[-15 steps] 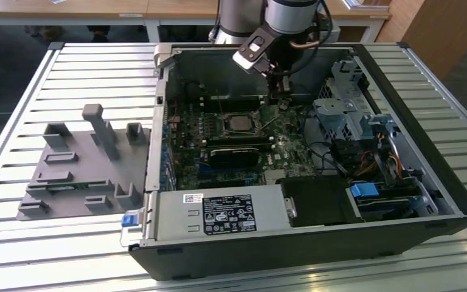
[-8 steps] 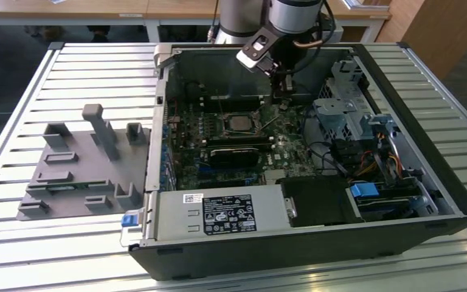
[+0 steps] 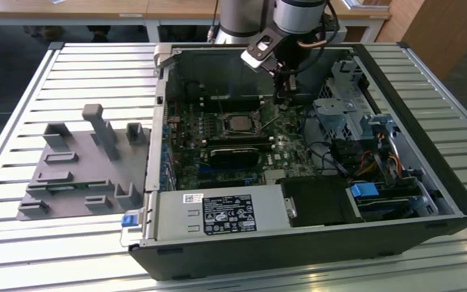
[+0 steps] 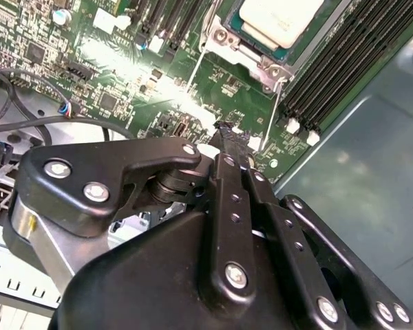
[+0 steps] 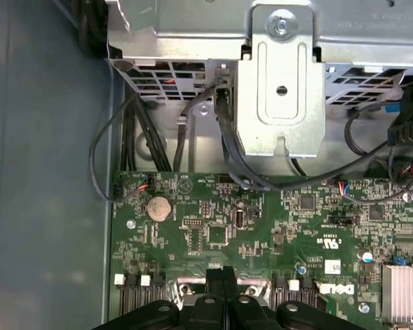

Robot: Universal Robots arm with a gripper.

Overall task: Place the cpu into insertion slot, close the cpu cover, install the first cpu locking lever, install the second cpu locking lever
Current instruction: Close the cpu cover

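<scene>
1. The cpu (image 4: 279, 17) sits in the insertion slot (image 3: 239, 132), framed by the cpu cover (image 4: 251, 58).
2. The gripper (image 4: 228, 129), jaws closed on nothing, hovers just beside the slot.
3. The locking lever (image 4: 196, 77) looks thin and springy, so it is probably best pressed near its free end.

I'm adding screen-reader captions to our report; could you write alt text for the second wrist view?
The robot's black hand, fingers together, points at a green motherboard close to the cpu, which lies framed by the metal cpu cover. Two thin wire levers jut from its corners toward the hand.
</scene>
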